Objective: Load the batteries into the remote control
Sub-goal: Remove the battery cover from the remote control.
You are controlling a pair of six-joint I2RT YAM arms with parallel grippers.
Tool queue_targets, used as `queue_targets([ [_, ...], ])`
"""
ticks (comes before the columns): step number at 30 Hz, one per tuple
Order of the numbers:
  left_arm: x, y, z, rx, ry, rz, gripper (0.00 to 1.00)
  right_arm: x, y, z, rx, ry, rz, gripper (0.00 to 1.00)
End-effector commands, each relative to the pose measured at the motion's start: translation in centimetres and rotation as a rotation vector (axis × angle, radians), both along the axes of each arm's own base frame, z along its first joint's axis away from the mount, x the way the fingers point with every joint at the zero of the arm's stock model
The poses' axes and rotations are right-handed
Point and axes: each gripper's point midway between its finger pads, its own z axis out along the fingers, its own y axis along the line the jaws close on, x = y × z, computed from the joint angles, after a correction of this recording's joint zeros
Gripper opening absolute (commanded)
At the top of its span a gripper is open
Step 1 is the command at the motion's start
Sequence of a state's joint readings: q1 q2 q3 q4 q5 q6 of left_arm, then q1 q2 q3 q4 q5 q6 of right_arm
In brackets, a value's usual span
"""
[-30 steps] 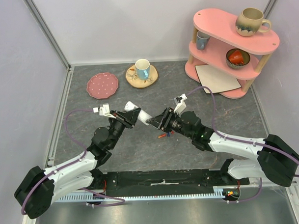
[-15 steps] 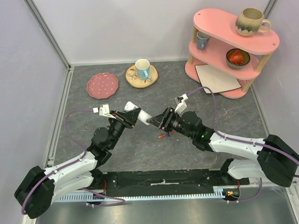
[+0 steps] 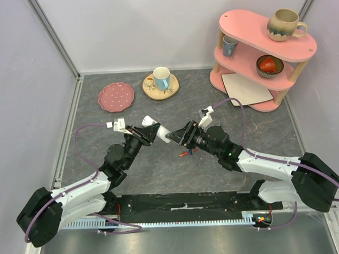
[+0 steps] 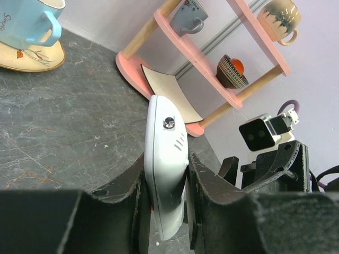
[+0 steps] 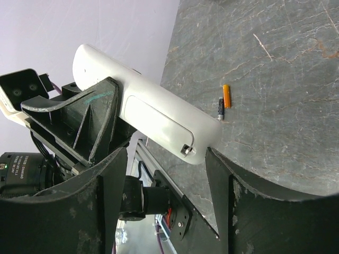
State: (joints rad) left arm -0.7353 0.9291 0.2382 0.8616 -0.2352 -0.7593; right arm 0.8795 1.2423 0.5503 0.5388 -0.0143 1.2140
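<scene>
My left gripper (image 3: 149, 133) is shut on the white remote control (image 3: 153, 126) and holds it tilted above the table, gripped by its sides (image 4: 165, 159). My right gripper (image 3: 178, 139) is open, its jaws wide on either side of the remote's free end. The right wrist view shows the remote's rear (image 5: 153, 119) with its battery cover in place and a small latch (image 5: 185, 150) near the end. An orange battery (image 5: 226, 96) and a dark one (image 5: 221, 107) lie on the table beyond the remote; in the top view, batteries (image 3: 185, 153) show under my right gripper.
A pink three-tier shelf (image 3: 251, 65) with mugs, a bowl and a white card stands at the back right. A blue cup on a saucer (image 3: 161, 80) and a pink plate (image 3: 116, 96) sit at the back. Pale walls close in the left side and the back.
</scene>
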Motion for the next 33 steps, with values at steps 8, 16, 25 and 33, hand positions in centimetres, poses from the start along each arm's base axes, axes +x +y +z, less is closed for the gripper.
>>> queue_targets([
  [8,0.0,0.0,0.9,-0.019,-0.030,0.003,0.02,0.3,0.2,3.2,0.087,-0.060,0.001,0.67],
  [16,0.8,0.5,0.2,0.006,0.000,0.052,0.02,0.2,0.3,3.1,0.078,-0.057,0.011,0.68],
  [25,0.5,0.1,1.0,-0.013,-0.018,0.024,0.02,0.3,0.4,2.3,0.064,-0.042,0.009,0.67],
  [33,0.3,0.1,1.6,-0.025,-0.034,0.021,0.02,0.3,0.6,1.9,0.052,-0.031,0.013,0.67],
])
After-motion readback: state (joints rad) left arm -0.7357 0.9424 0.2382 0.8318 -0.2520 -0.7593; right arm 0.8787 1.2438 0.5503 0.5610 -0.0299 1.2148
